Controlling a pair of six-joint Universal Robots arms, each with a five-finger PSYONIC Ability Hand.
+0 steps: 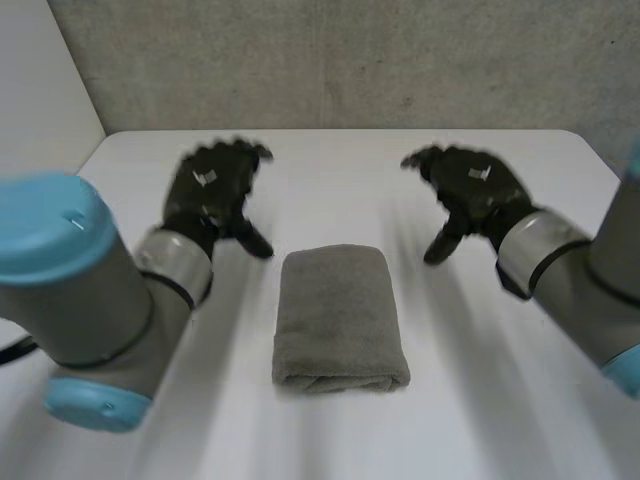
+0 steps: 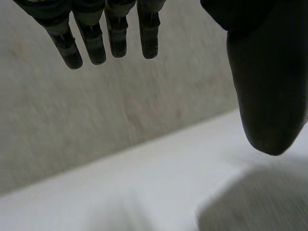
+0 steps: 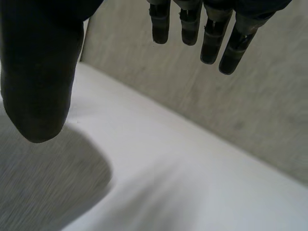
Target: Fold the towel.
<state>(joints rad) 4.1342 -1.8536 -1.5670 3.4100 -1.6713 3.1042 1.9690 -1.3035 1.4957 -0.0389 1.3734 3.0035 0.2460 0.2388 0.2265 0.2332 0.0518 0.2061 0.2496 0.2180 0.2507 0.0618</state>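
**White tabletop (image 1: 330,160), folded towel (image 1: 338,318) lying between two empty hands**

Grey wall closes off the upper part of the head view, with the tabletop spreading below it. The towel sits at the centre of the frame, slightly low, already folded into a thick, compact rectangle. Its long axis runs from the upper frame toward the lower frame, and the layered end faces the lower edge. The left hand (image 1: 210,195) hangs at the upper left of the towel and the right hand (image 1: 470,185) at the upper right. Both are raised off the cloth and touch nothing. Each stands about equally far from the towel's upper end, so neither arm looks clearly nearer. The left thumb points down toward the towel's upper-left corner.

From the left wrist view, the left hand's fingers (image 2: 118,38) hang straight and spread, well apart from the thumb (image 2: 267,96), and hold nothing. The grey towel (image 2: 260,207) lies below the thumb tip, apart from it.

From the right wrist view, the right hand's fingers (image 3: 211,33) are likewise straight and parted from the thumb (image 3: 41,72), with nothing held. The towel (image 3: 43,187) lies under the thumb side of the palm.

Judging by the compact shape, the folding looks essentially done. Any further fold would have to bring the upper end down along the long axis, with each hand taking the upper corner on its own side.
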